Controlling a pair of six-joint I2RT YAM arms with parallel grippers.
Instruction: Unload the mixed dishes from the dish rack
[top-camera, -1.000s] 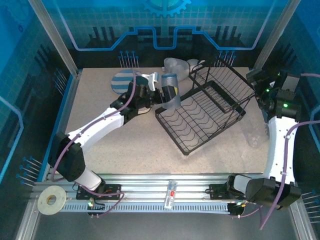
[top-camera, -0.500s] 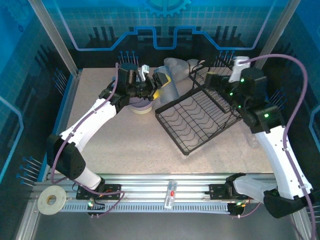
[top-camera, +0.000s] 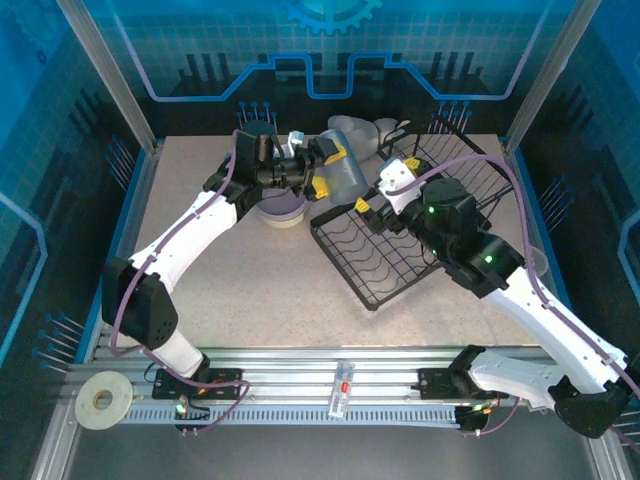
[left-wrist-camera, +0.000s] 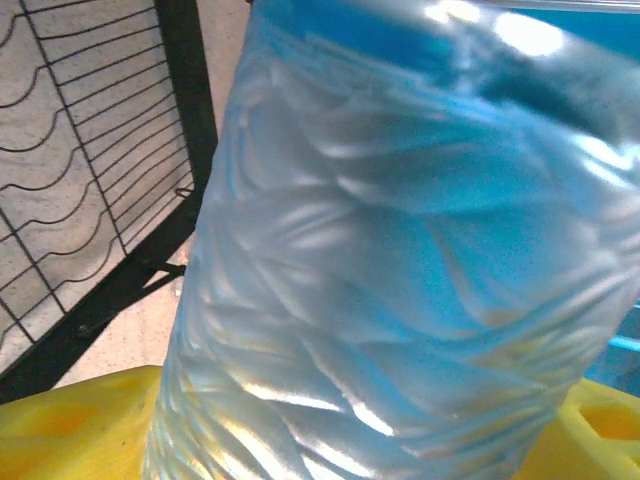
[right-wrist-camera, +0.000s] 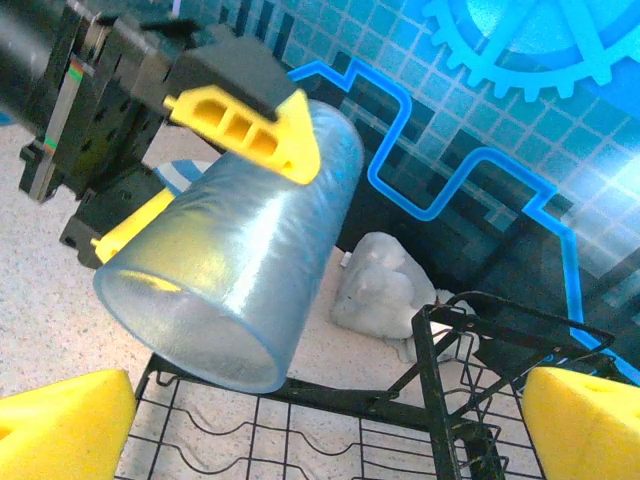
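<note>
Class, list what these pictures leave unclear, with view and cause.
Left wrist view: the clear cup, close to the lens, hides what lies beyond it.
Top view: the left arm hides part of the lavender bowl; its contents cannot be told.
Right wrist view: the clear items behind the dish rack blur together; their count is unclear.

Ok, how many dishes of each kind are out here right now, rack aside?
Clear plastic cups: 4, one in the left gripper
Lavender bowl: 1
Pale bowl under it: 1
Striped plate: 1
Total: 7
</note>
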